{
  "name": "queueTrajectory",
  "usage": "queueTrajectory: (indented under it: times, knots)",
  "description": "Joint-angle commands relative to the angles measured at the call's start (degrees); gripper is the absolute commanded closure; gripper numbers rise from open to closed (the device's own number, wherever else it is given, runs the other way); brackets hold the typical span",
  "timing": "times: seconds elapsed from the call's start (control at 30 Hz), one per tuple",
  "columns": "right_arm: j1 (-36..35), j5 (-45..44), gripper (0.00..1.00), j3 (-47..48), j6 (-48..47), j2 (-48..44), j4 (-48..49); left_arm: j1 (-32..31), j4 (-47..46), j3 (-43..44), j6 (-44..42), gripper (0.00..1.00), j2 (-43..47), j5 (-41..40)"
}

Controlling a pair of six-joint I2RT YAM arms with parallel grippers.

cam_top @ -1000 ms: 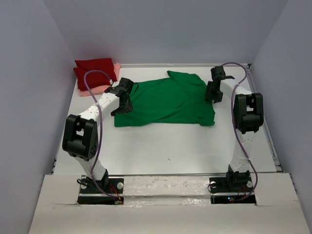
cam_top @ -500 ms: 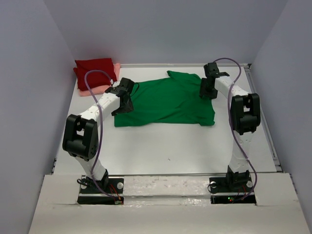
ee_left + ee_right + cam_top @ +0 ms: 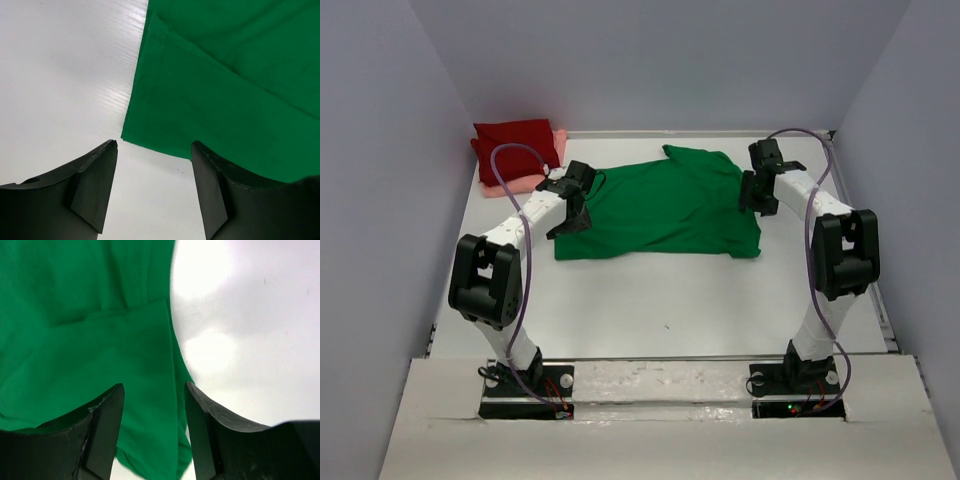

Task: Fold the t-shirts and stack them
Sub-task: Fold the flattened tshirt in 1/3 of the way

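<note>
A bright green t-shirt [image 3: 665, 205] lies spread across the middle of the white table [image 3: 660, 290]. At the back left, a folded dark red t-shirt [image 3: 515, 143] lies on a salmon pink t-shirt [image 3: 525, 183]. My left gripper [image 3: 570, 215] hangs open over the green t-shirt's near left corner. In the left wrist view that gripper [image 3: 154, 145] holds nothing, and the green cloth [image 3: 225, 90] ends just ahead of its fingertips. My right gripper [image 3: 757, 195] is open above the shirt's right edge. The right wrist view shows the gripper [image 3: 154, 385] straddling the folded hem of the green cloth [image 3: 90, 340], apart from it.
Grey walls close in the table on the left, back and right. A raised rail [image 3: 880, 290] runs along the right edge. Bare table [image 3: 60, 75] lies left of the shirt, and more table [image 3: 250, 340] lies to its right.
The right arm swung in over the shirt, then came back to its right edge, with the elbow now farther right. The left arm has not moved.
</note>
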State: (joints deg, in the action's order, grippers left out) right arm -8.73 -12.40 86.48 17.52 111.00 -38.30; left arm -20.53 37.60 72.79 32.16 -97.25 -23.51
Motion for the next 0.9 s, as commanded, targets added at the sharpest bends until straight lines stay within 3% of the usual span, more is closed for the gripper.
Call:
queueTrajectory:
  times: [0.0,0.07,0.1,0.13,0.17,0.23,0.27,0.37,0.57,0.87]
  knots:
    - [-0.23,0.45,0.47,-5.08,-0.82,-7.89,4.37,-0.29,-1.21,-2.12,2.99,0.29,3.21,1.09]
    - [-0.23,1.32,0.54,-6.06,-1.87,-8.69,4.82,-0.3,-1.57,-2.22,4.39,0.31,2.95,1.1]
    - [-0.23,1.59,0.81,-5.8,-1.96,-8.7,4.73,-0.21,-1.48,-1.7,4.83,0.34,2.77,1.1]
    - [-0.23,2.03,0.96,-5.53,-1.96,-8.7,4.64,-0.21,-1.57,-1.26,5.01,0.37,2.51,1.18]
    - [-0.23,2.9,1.0,-5.27,-2.14,-8.7,4.64,-0.29,-1.57,-0.64,5.1,0.44,2.16,2.31]
    - [-0.23,3.87,1.0,-4.65,-1.96,-8.43,4.56,-0.3,-1.4,1.73,4.93,0.55,1.1,3.29]
    - [-0.23,4.84,1.0,-4.04,-1.96,-8.0,4.55,-0.3,-1.05,2.78,4.93,0.72,0.4,3.64]
    - [-0.23,7.73,1.0,-3.51,-1.53,-7.82,4.12,-0.47,0.89,7.26,4.49,1.0,-1.26,3.73]
    - [-1.99,9.42,1.0,-9.65,-0.73,-11.24,6.66,-1.35,0.02,5.61,4.14,1.0,-1.71,4.16]
    - [-2.52,11.17,1.0,-11.68,0.68,-7.56,8.77,-1.53,-4.3,4.45,3.0,1.0,-7.24,8.47]
